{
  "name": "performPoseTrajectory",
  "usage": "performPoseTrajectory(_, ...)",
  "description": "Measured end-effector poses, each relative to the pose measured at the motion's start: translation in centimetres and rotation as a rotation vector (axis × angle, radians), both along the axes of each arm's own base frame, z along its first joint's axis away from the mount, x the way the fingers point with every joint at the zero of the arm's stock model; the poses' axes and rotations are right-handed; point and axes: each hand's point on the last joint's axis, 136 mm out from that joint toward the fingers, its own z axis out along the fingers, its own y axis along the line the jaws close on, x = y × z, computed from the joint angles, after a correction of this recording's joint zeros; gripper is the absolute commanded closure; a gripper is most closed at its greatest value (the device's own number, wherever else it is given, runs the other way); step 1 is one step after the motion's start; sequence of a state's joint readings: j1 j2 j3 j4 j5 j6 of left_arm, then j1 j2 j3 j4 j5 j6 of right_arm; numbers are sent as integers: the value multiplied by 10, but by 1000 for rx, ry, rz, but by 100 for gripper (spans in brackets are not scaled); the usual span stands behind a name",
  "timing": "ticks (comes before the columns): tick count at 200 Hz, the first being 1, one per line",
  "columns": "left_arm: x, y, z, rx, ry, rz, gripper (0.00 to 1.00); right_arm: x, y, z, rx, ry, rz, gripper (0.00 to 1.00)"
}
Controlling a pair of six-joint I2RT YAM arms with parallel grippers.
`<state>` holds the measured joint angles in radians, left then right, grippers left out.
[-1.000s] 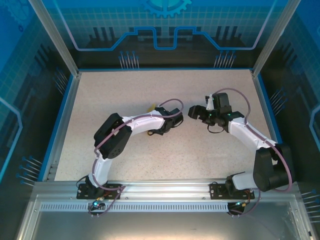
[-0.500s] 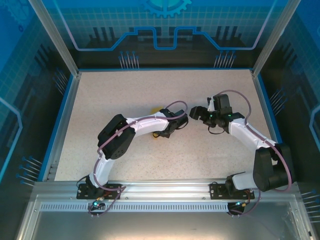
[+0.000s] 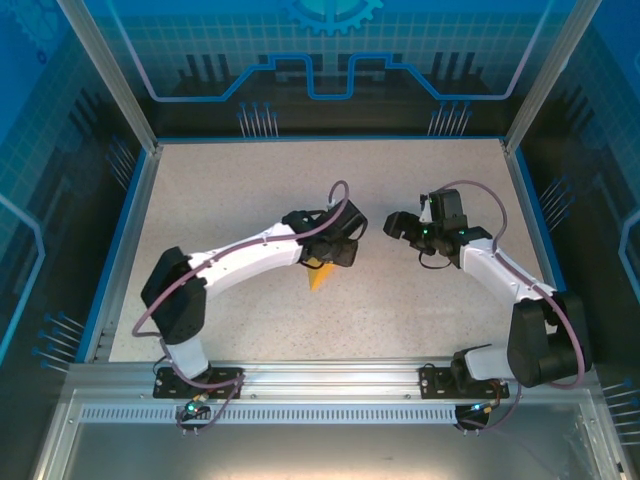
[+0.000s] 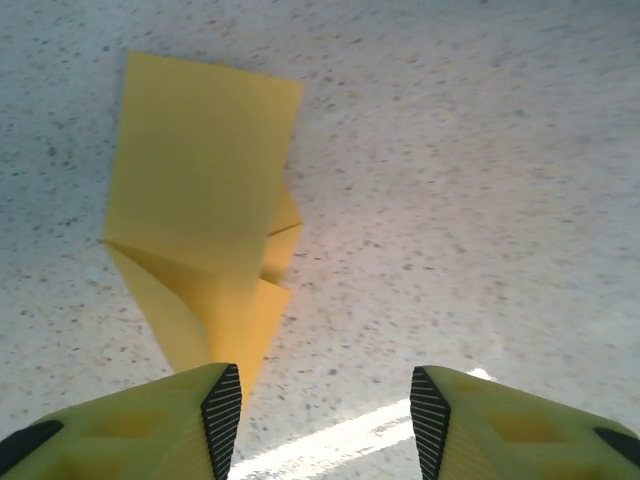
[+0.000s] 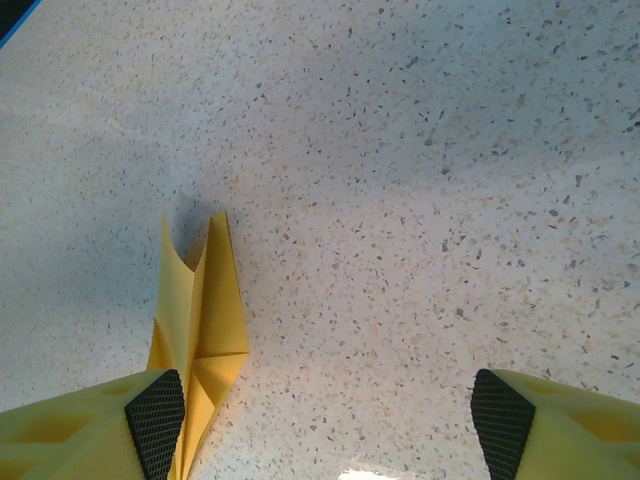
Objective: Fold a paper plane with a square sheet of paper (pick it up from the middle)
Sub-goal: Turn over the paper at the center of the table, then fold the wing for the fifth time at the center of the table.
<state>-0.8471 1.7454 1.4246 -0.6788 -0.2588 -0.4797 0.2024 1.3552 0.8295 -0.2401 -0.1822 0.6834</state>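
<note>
The plane [image 3: 319, 276] is plain, thin, orange-yellow paper folded into a narrow, creased dart. It lies near the middle of the table [image 3: 230, 180]. In the top view its sharp point faces the near edge and its far end is covered. The left wrist view shows one broad flat panel, with diagonal creases and layered flaps tapering below it. In the right wrist view it looks slim, its two long flaps ending in separate pointed tips.
</note>
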Motion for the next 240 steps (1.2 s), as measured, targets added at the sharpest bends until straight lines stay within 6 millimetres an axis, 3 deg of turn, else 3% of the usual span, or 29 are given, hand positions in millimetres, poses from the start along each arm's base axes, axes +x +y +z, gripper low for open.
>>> performPoseTrajectory(20,1,11,1,-82,17,29,40,-2,6,-4,-27,6,26,22)
performPoseTrajectory(42,10,43,-11,-137,48,127,35,-6,33,-9,-73,21,120,25)
performPoseTrajectory(67,17,93,-32,-174,88,286,33,-13,90,-10,-120,18,275,30)
performPoseTrajectory(92,18,140,-46,-197,110,441,31,-29,157,-15,-159,19,443,41)
performPoseTrajectory(120,17,177,-52,-228,118,565,30,-47,221,-27,-202,27,584,49)
performPoseTrajectory(140,18,194,-51,-250,112,623,29,-54,248,-39,-231,45,633,52)
performPoseTrajectory(160,16,203,-51,-266,113,659,28,-56,256,-57,-259,89,644,53)
performPoseTrajectory(187,16,203,-53,-274,119,661,27,-60,249,-79,-306,163,643,53)
performPoseTrajectory(240,19,197,-52,-305,118,644,27,-76,229,-92,-365,235,682,53)
